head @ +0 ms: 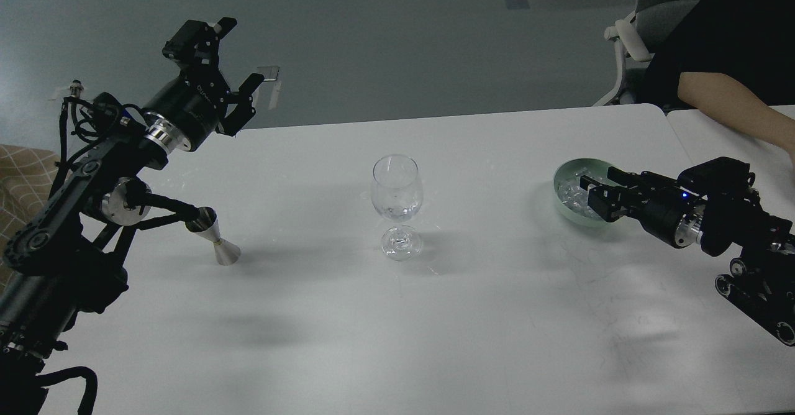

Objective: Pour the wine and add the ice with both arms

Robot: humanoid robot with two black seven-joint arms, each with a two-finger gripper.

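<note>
A clear stemmed wine glass (397, 192) stands upright at the middle of the white table (435, 322). A pale green bowl (577, 164) at the right holds several clear ice cubes (567, 192). My right gripper (590, 192) reaches in from the right, low over the bowl, with its fingers apart among the ice. I cannot tell if it touches a cube. My left gripper (233, 54) is open and empty, raised high over the table's far left edge. A silver jigger (218, 242) stands on the table below the left arm, next to its cable.
A person's bare forearm (726, 105) rests on a second table at the far right, behind my right arm. A grey office chair (627, 36) stands behind it. Grey floor lies beyond the table's far edge.
</note>
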